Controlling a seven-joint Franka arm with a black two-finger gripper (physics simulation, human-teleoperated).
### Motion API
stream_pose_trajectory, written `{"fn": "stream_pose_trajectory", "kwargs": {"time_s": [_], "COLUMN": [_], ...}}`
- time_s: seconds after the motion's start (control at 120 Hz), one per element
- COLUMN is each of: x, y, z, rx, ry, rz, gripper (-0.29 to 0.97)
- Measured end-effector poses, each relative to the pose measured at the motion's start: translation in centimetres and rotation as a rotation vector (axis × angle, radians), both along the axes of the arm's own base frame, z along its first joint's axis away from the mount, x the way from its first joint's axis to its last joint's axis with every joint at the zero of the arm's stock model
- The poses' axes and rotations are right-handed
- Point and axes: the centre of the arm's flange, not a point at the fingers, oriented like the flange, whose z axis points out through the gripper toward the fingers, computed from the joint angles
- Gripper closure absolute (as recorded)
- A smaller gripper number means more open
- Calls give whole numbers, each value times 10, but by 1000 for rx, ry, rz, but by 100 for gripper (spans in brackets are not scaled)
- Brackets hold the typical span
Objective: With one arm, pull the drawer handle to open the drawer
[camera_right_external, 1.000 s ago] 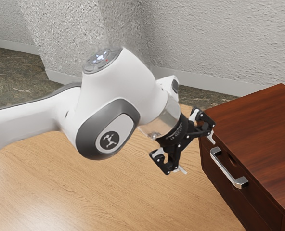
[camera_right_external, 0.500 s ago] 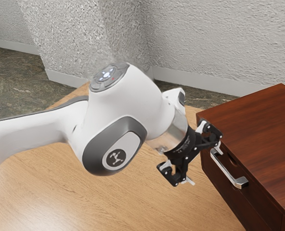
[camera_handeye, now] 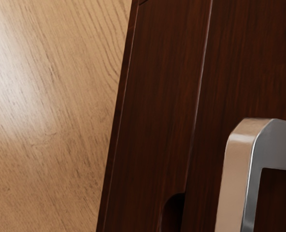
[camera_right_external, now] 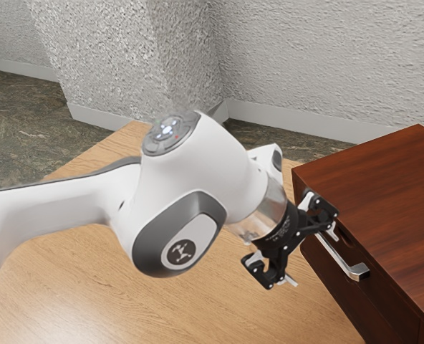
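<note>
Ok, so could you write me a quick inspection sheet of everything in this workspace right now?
Surface: light wooden tabletop.
Job's things: dark wooden cabinet; its drawer looks shut, front flush; silver handle on the front.
Clutter: nothing seen.
Grippers: one black gripper, open, close up at the handle, not shut on it.
Cables: nothing seen.
Surroundings: grey textured walls, dark stone floor.
</note>
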Motion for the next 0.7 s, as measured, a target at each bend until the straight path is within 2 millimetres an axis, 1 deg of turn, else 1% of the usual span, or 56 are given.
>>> {"fn": "stream_pose_trajectory", "kwargs": {"time_s": [0.117, 0.208, 0.467, 0.7], "x": [1, 2, 2, 2], "y": [-3, -5, -4, -4], "z": [-4, -4, -3, -3], "rx": [-2, -5, -8, -8], "ry": [-1, -3, -10, -12], "rz": [-3, -4, 0, 0], "gripper": [1, 4, 18, 33]}}
